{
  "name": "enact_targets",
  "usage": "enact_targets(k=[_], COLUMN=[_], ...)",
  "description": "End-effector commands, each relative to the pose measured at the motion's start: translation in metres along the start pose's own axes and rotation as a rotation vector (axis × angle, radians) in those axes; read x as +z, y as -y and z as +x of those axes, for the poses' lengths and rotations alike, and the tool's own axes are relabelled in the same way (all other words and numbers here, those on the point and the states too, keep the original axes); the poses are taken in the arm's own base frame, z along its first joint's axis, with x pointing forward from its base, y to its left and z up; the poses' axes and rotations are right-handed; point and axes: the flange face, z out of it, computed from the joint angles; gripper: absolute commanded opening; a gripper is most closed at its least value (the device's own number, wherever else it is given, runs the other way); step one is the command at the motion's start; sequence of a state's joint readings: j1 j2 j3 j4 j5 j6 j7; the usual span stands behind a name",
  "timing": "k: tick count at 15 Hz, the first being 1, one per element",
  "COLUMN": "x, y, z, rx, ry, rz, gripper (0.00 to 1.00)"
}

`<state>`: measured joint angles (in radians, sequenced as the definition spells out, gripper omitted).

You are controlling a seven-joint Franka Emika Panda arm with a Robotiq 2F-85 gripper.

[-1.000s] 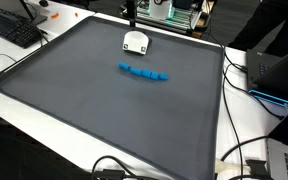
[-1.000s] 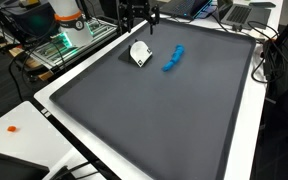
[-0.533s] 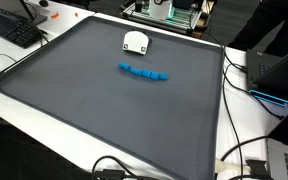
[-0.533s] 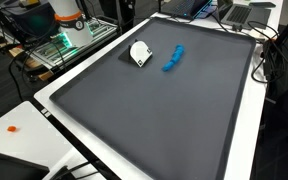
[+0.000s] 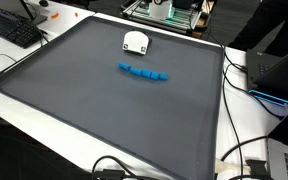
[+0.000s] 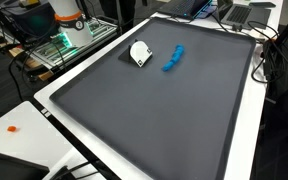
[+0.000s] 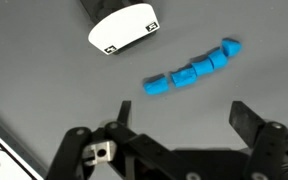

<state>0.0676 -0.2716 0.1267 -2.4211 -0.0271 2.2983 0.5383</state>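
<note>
Gripper (image 7: 182, 115): jaws wide apart, nothing between them, nothing held. It shows in the wrist view only, the two fingers framing bare mat at the bottom edge. Neither exterior view shows it, so it is judged to hang well above the work surface.

Nearest thing: a blue segmented piece (image 7: 192, 72), a short curved row of small blocks lying flat. It sits just ahead of the finger gap, apart from both fingers. In both exterior views it lies on the far half of the mat (image 5: 143, 73) (image 6: 173, 59).

Beyond it: a white plastic piece (image 7: 124, 28) with dark markings on its edge, near the blue row but not touching it. It lies closer to the far rim (image 5: 135, 42).

Both rest on a dark grey mat (image 5: 104, 120) that covers most of the white table (image 5: 227, 100). A keyboard (image 5: 14, 30) and cables lie off the mat.

Step in hand, as judged: a raised hover over the blue piece, no contact. A grasp from here would call for shifting forward and turning the wrist well round until the row sits in the gap, then a straight descent with the fingers across its narrow width.
</note>
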Motion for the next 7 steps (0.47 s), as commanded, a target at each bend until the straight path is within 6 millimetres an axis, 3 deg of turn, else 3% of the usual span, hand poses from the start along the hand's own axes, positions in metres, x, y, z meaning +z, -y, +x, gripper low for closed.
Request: enact_targets(k=[1, 7], x=[-0.0076, -0.0078], y=[0.0081, 0.0104], z=[-0.0034, 0.0004], rx=[-0.200, -0.214], ry=[-0.031, -0.025], rz=[0.000, 0.012], gripper=[1.00, 1.00])
